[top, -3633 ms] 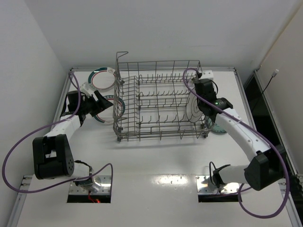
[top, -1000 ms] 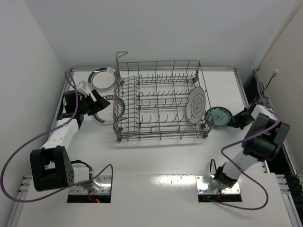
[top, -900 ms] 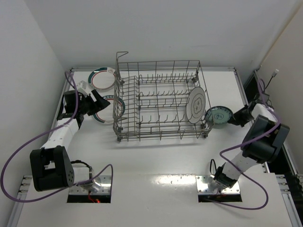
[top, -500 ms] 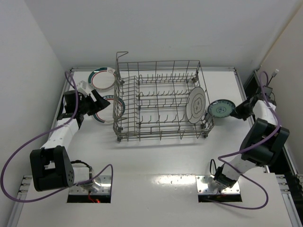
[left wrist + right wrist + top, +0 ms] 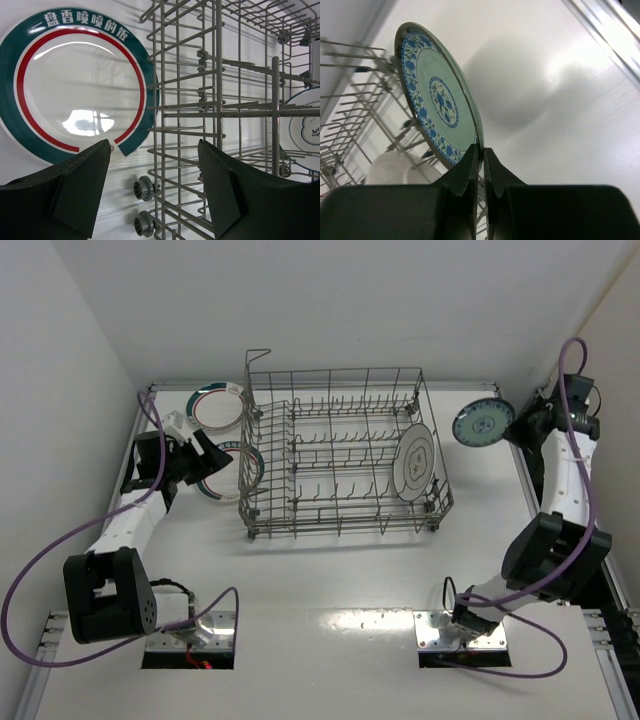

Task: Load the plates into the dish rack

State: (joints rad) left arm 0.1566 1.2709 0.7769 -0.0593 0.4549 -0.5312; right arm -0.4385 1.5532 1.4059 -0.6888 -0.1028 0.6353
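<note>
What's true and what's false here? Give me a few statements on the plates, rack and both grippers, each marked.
1. The right gripper is shut on the teal plate's rim. True.
2. The dish rack is empty. False: a white plate with a dark ring stands upright at its right end.
3. The left gripper grips a plate. False: it is open, facing a green-and-red-rimmed plate beside the rack.
4. A second green-and-red-rimmed plate lies outside the rack's far left corner. True.
5. The teal plate is over the rack's middle. False: it is to the right of the rack.
</note>
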